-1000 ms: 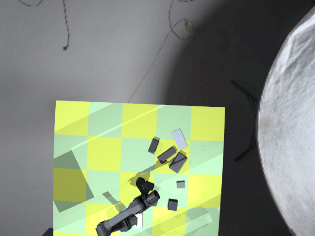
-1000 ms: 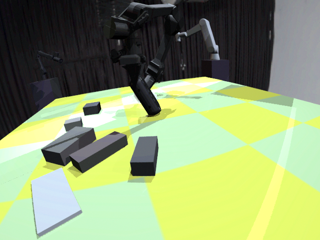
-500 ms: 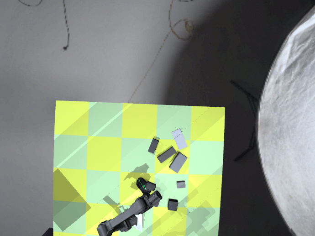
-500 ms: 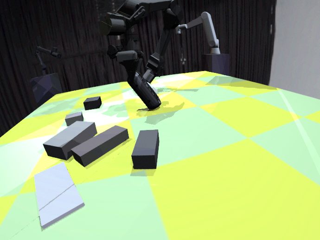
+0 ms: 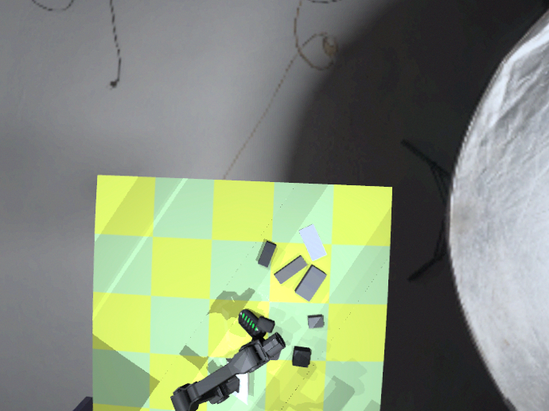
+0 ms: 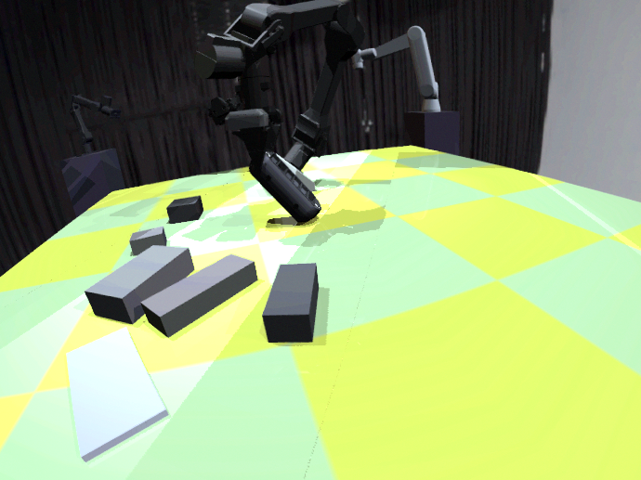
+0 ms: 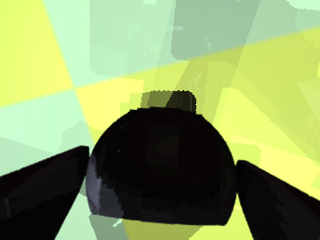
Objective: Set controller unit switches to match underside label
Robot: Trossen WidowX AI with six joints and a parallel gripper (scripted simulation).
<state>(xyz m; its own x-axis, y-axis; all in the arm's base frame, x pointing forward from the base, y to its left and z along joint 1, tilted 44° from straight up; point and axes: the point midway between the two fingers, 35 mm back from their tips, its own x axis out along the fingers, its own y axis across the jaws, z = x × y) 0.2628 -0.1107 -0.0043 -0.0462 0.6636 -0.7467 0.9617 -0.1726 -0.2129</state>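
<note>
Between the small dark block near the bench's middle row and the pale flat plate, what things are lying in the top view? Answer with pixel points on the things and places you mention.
In the top view, a long grey block (image 5: 290,269) (image 6: 200,293) lies between them.
</note>
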